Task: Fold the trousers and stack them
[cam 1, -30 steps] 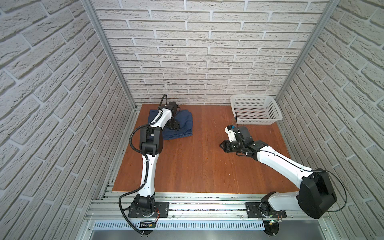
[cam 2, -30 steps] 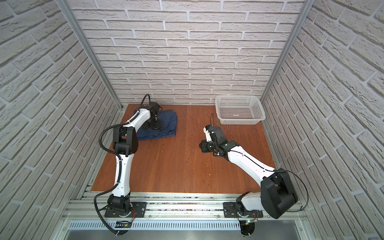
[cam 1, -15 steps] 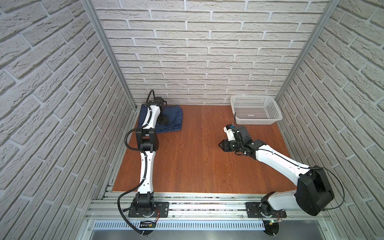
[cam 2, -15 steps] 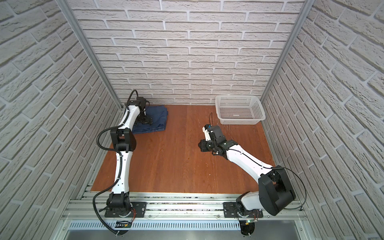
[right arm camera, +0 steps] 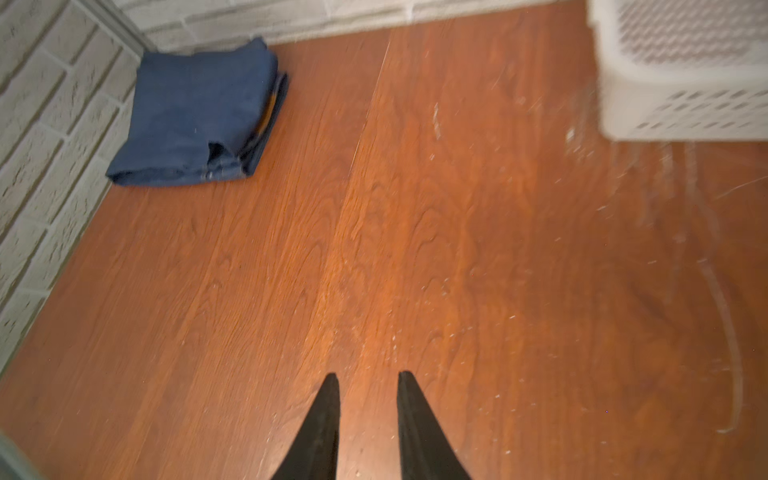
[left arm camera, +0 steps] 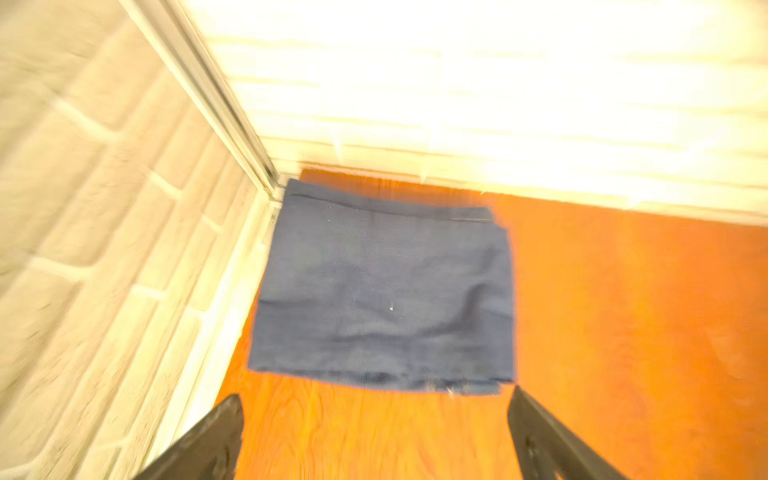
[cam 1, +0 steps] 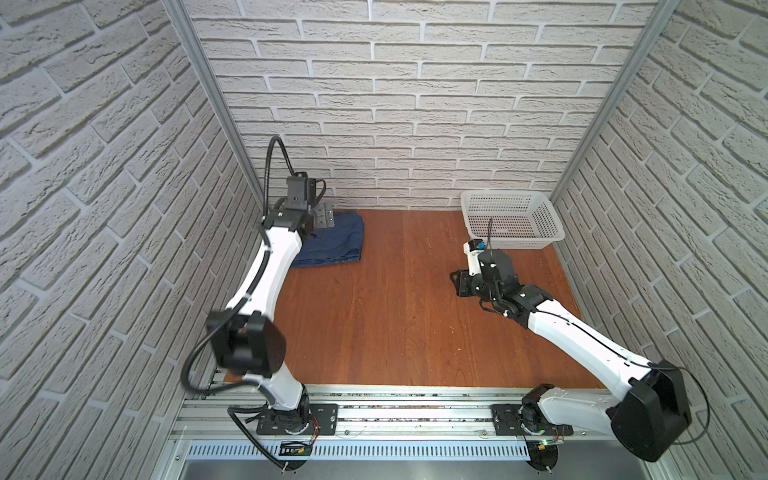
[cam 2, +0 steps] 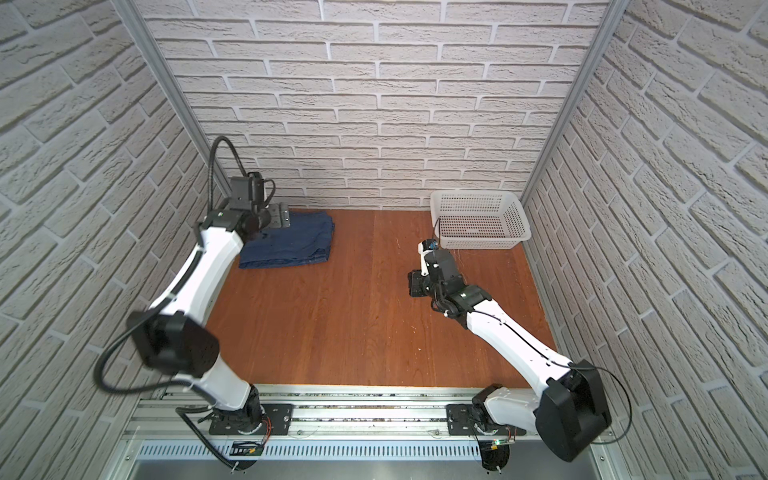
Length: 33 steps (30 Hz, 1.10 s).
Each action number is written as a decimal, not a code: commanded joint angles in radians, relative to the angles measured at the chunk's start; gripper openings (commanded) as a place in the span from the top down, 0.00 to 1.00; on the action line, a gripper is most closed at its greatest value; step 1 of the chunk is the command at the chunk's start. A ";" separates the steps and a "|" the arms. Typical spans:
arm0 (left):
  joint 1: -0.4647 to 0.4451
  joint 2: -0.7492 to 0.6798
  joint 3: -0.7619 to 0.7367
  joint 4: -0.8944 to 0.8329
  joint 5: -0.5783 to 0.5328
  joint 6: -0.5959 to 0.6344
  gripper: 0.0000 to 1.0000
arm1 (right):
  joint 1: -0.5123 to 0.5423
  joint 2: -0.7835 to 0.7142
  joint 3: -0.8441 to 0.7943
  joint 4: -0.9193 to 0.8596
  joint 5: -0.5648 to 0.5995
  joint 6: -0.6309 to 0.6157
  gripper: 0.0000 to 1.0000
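We are hovering our empty, wide-spread left gripper (left arm camera: 375,394) over the folded trousers (left arm camera: 382,291) in the far left corner of the table (cam 1: 374,311), with our slightly parted, empty right gripper (right arm camera: 368,376) well apart.

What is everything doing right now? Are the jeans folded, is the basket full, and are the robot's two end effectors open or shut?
trousers, folded into a flat bundle, lying in the far left corner of the table.
basket, upright in the far right corner, looks empty.
left end effector, wide open, holding nothing, hovering near the trousers.
right end effector, jaws a little apart, holding nothing, over bare wood.
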 commanded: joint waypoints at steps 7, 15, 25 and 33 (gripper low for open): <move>0.012 -0.532 -0.812 0.456 -0.325 -0.261 0.02 | -0.003 -0.120 -0.213 0.323 0.510 -0.247 0.67; 0.011 -0.776 -1.088 0.447 -0.608 -0.373 0.02 | -0.071 -0.001 -0.262 0.338 0.857 -0.227 0.59; 0.035 -0.605 -1.246 0.851 -0.606 -0.129 0.02 | -0.207 0.181 -0.418 0.811 0.602 -0.349 0.57; 0.136 -0.330 -1.318 1.267 -0.407 -0.054 0.02 | -0.323 0.259 -0.419 0.866 0.260 -0.360 0.59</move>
